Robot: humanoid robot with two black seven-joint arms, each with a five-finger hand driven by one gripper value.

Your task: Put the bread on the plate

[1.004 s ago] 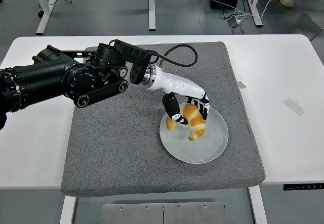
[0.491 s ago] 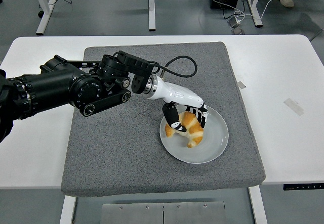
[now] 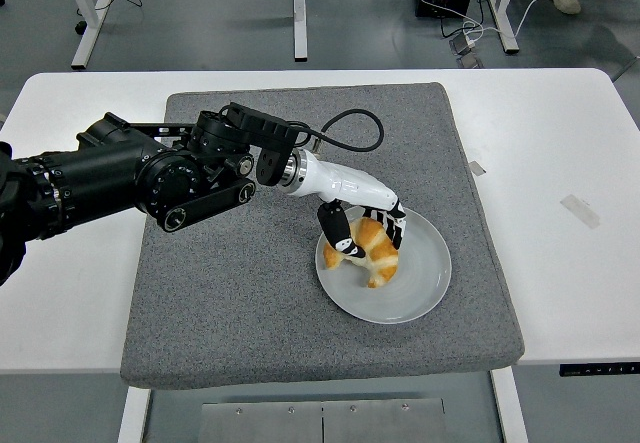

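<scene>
A golden croissant (image 3: 371, 254) lies on the white round plate (image 3: 420, 288), in the plate's left half. My left hand (image 3: 362, 229), white with black fingers, reaches in from the left and is wrapped around the croissant from above, thumb on its left side and fingers on its far right side. The bread's underside rests on or just above the plate; I cannot tell which. The right arm does not show.
The plate sits on a grey felt mat (image 3: 230, 293) that covers the middle of the white table (image 3: 560, 293). A black cable (image 3: 350, 128) loops above the wrist. Small pieces of tape (image 3: 581, 209) lie on the table to the right.
The left hand has drawn the croissant slightly left and lower onto the plate, and the arm has pulled back a little to the left.
</scene>
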